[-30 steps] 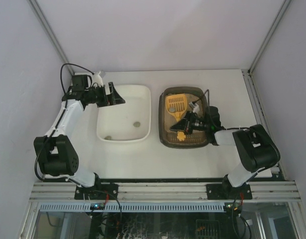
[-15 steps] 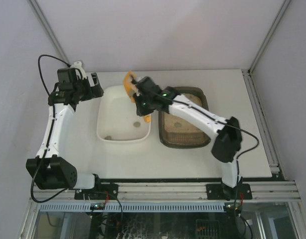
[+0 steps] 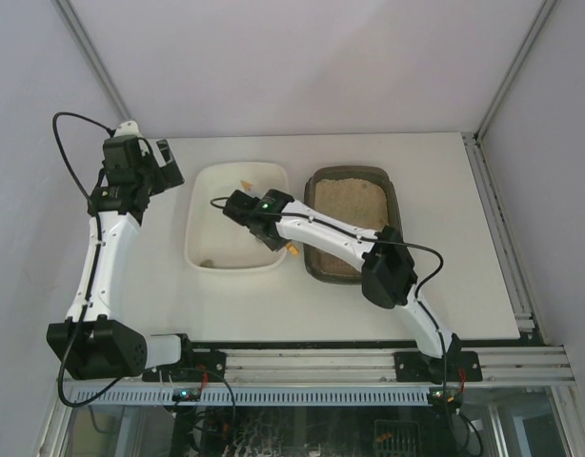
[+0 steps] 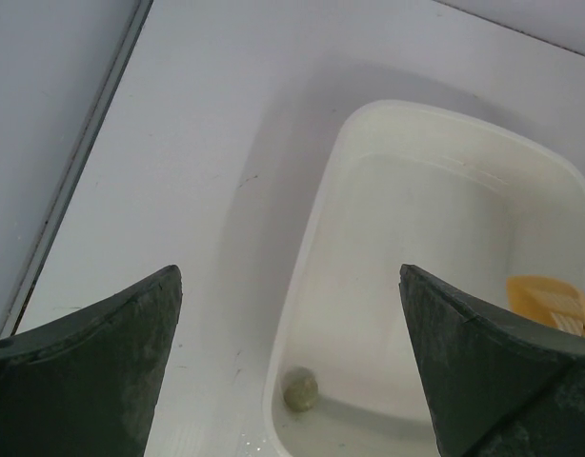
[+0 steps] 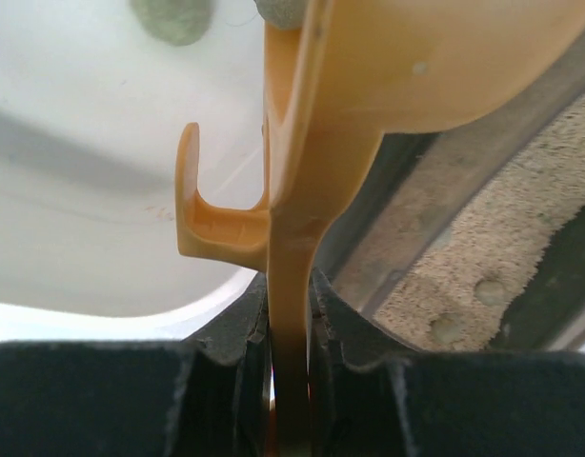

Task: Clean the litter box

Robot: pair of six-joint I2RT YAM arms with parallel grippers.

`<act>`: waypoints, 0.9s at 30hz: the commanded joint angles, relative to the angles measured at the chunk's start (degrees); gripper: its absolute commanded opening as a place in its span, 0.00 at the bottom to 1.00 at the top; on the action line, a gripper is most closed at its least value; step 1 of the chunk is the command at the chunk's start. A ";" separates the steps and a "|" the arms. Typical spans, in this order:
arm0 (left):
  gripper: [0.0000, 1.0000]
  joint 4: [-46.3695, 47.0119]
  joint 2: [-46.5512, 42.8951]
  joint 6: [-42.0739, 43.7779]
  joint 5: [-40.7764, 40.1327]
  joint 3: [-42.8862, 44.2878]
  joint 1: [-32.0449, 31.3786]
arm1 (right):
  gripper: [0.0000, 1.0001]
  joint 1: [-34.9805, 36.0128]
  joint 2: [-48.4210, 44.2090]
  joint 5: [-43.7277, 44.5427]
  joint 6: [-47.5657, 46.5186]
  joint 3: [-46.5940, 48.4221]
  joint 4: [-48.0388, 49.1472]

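Orange plastic fills my right wrist view: my right gripper is pinched narrow on the handle of the litter scoop, whose head reaches out over the white tub. A grey clump lies in the tub's near corner, and another shows just past the scoop. The litter box sits at 3 o'clock of the tub, just beside it, with beige litter inside; two small lumps show in that litter. My left gripper hangs spread wide and empty at the tub's 10 o'clock. I judge the job partly done: some waste is moved, more is left to sift.
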 commanded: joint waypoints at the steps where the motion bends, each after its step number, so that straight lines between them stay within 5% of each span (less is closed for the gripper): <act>1: 1.00 2.99 -1.95 -0.63 -0.91 -0.94 0.35 | 0.00 0.60 -6.46 7.28 -2.83 -0.17 3.11; 5: 1.00 3.43 -1.95 -0.72 -1.76 -0.83 0.37 | 0.00 2.67 -4.98 7.28 -8.35 -0.28 2.21; 8: 1.00 3.62 -2.17 -0.79 -2.00 -0.88 0.40 | 0.00 5.14 -5.67 17.51 -10.84 -3.29 4.72; 10: 1.00 3.74 -2.13 -0.79 -1.84 -0.93 0.38 | 0.00 6.30 -8.20 14.55 -14.67 -8.12 9.23; 16: 1.00 5.02 -2.99 -0.21 0.02 -1.23 0.38 | 0.00 6.29 -10.45 20.25 -13.08 -10.15 9.55; 21: 0.99 4.33 -1.31 3.15 7.80 1.10 0.11 | 0.00 3.10 -19.20 13.09 -5.28 -13.89 12.20; 25: 1.00 0.74 4.59 13.61 29.16 8.10 -0.94 | 0.00 -1.73 -29.97 1.51 1.64 -23.02 14.48; 27: 1.00 -4.06 10.88 19.33 37.25 15.40 -2.98 | 0.00 -6.63 -34.79 -13.19 6.20 -27.86 15.07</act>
